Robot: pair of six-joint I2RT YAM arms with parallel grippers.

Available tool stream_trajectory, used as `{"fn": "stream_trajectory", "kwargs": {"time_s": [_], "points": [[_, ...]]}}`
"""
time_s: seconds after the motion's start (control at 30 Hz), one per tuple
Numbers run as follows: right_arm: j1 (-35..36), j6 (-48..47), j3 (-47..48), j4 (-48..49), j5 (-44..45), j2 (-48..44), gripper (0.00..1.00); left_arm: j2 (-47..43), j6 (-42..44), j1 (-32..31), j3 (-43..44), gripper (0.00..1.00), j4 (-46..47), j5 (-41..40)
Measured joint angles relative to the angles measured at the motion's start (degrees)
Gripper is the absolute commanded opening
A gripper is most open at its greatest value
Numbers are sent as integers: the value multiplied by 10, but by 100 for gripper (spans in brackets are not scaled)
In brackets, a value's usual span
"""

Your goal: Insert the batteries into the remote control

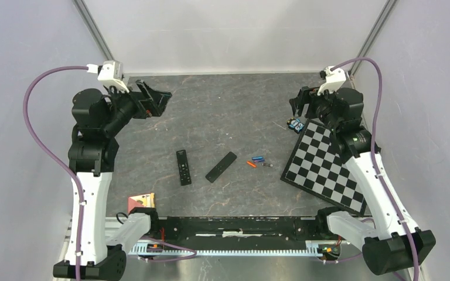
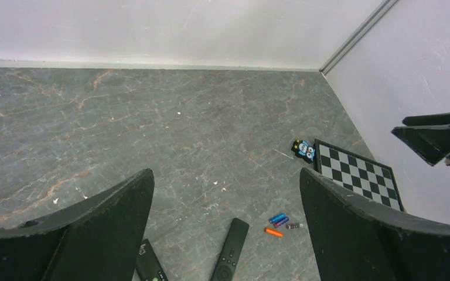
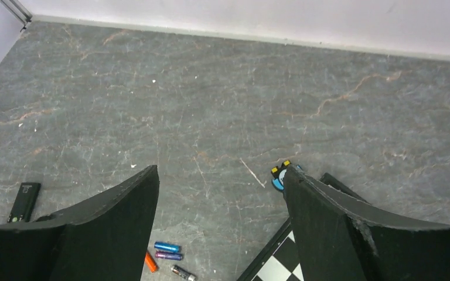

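Two black remotes lie mid-table, one (image 1: 182,167) on the left and a slimmer one (image 1: 221,167) to its right; both lie buttons up in the left wrist view (image 2: 230,249), (image 2: 149,268). Just right of them lie the batteries: orange (image 1: 251,164), blue (image 1: 258,158), dark with silver (image 1: 267,164). The wrist views also show a purple one (image 3: 168,256) next to the blue (image 3: 167,247). My left gripper (image 1: 159,99) is open and empty, raised at the back left. My right gripper (image 1: 296,106) is open and empty, raised at the back right, above the table.
A black-and-white chessboard (image 1: 325,167) lies at the right, with a small blue owl figure (image 1: 296,124) at its far corner. A red and yellow box (image 1: 141,202) sits at the near left edge. White walls close in the back and sides.
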Motion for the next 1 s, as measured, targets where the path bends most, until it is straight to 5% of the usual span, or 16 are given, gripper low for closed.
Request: {"fn": "stream_trajectory", "kwargs": {"time_s": [0.43,0.7,0.8,1.0], "points": [[0,44,-86,38,-40,4,82,-49,-58,0,-192,100,166,38],[0,76,-159,57,-73,4,82,16,-154,-7,-352,100,280,49],[0,87,-179,66,-81,4,82,50,-180,-52,-396,100,285,15],[0,102,-209,79,-98,5,81,107,-174,-240,-408,100,283,-82]]}}
